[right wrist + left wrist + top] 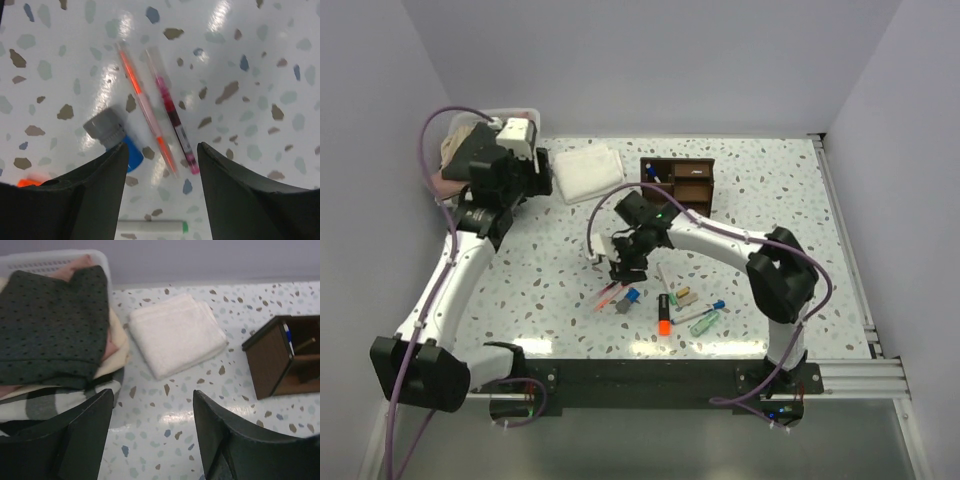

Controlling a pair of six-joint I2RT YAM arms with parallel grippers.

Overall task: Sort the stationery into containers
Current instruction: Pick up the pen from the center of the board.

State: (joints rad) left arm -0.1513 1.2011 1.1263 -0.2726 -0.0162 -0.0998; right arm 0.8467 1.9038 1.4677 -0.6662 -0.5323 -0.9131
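The stationery lies loose on the speckled worktop (770,200), gathered close to the middle of its near edge. The right gripper (161,155) hangs over the left side of this cluster, its fingers apart and clamped on nothing. Between them in the right wrist view lie two thin clear-barrelled pens side by side, almost touching: one with an orange core (147,107) and one with a pink-red core (172,117). Just left of them is a stubby marker (105,131) with a ribbed grey end and a blue body, partly hidden by the left finger. A white pen with a green end (150,226) lies crosswise below.

Further right in the cluster are an orange-black highlighter (664,315) and a pale green piece (706,323).

The dark brown wooden organiser (678,185) stands near the middle of the far edge, boxy and open-topped, with a blue pen (287,337) upright in one compartment.

The left gripper (152,396) is by the far left corner, fingers apart with nothing between them, above bare worktop. Ahead of it are a folded white cloth (175,332) and a white basket (50,262) piled with clothes.
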